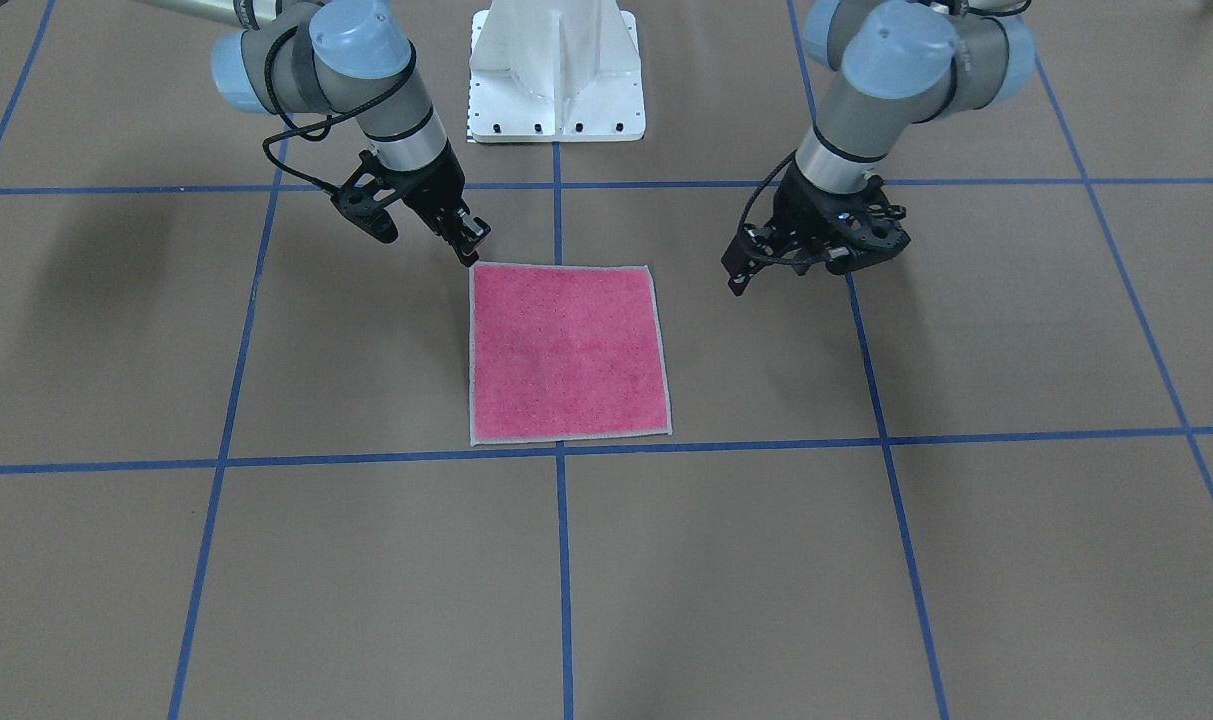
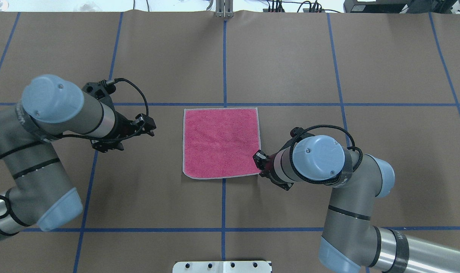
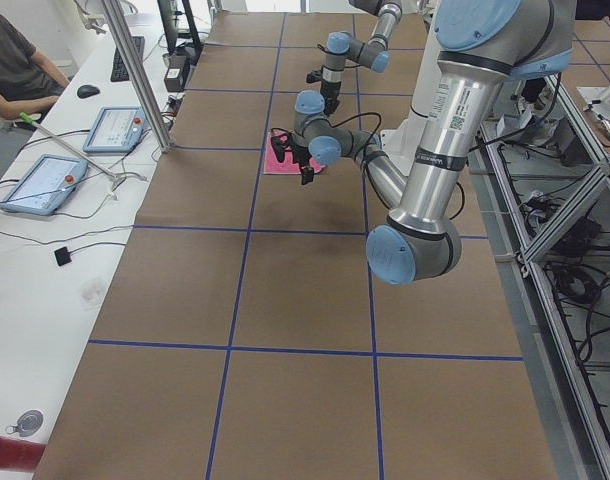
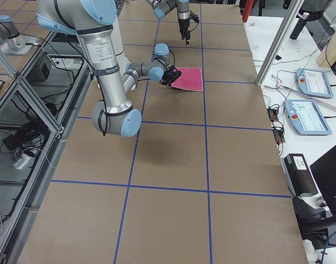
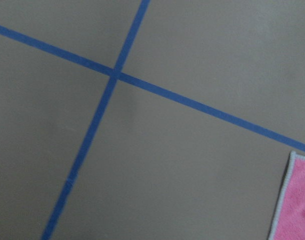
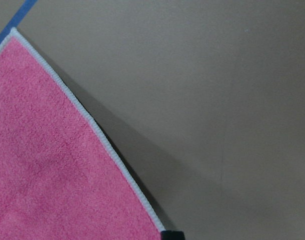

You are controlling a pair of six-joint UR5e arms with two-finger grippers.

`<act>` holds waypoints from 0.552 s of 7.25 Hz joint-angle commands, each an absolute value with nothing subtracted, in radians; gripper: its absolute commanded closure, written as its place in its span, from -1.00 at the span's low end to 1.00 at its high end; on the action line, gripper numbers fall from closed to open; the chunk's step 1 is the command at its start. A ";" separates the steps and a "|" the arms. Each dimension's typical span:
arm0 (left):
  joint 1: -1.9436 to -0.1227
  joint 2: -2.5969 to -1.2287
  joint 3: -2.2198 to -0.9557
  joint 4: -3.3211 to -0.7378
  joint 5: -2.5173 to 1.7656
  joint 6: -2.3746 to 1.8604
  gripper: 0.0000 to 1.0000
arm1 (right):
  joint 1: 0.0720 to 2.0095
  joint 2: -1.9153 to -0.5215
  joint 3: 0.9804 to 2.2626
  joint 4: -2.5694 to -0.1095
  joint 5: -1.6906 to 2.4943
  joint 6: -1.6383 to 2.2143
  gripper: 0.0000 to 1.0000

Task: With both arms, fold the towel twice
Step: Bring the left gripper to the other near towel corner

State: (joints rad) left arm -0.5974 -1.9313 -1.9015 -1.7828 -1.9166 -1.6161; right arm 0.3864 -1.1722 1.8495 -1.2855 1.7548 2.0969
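Note:
The towel (image 1: 566,350) (image 2: 221,142) lies spread out in the middle of the table, pink face up, with a light grey border. My right gripper (image 1: 464,252) (image 2: 257,160) sits at the towel's corner nearest the robot on my right side. Its fingers look shut on that corner. In the right wrist view a black fingertip (image 6: 172,234) meets the end of the towel's edge (image 6: 92,125), which is slightly raised over a dark shadow. My left gripper (image 1: 738,278) (image 2: 152,127) hovers open over bare table, a short way off the towel's left edge. The left wrist view shows only a towel corner (image 5: 297,200).
Blue tape lines (image 2: 224,64) divide the brown table into squares. The white pedestal base (image 1: 556,70) stands at the robot's edge. A person (image 3: 15,60) sits at a side desk with control tablets (image 3: 110,128), off the table.

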 commanded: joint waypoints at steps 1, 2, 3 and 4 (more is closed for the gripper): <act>-0.487 -1.973 -1.890 -1.781 -1.870 -1.770 -0.89 | 0.370 -1.187 1.874 -1.298 1.755 2.118 1.00; -0.468 -2.003 -1.866 -1.782 -1.873 -1.825 -0.85 | 0.364 -1.187 1.893 -1.316 1.755 2.118 1.00; -0.460 -2.055 -1.805 -1.786 -1.873 -1.862 -0.79 | 0.364 -1.186 1.901 -1.333 1.753 2.118 1.00; -0.456 -2.092 -1.757 -1.787 -1.876 -1.868 -0.71 | 0.362 -1.189 1.899 -1.335 1.753 2.117 1.00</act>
State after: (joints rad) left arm -0.4668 -2.0419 -1.8170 -1.7847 -1.8742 -1.8403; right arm 0.3644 -1.1868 1.8949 -1.3250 1.7539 2.1176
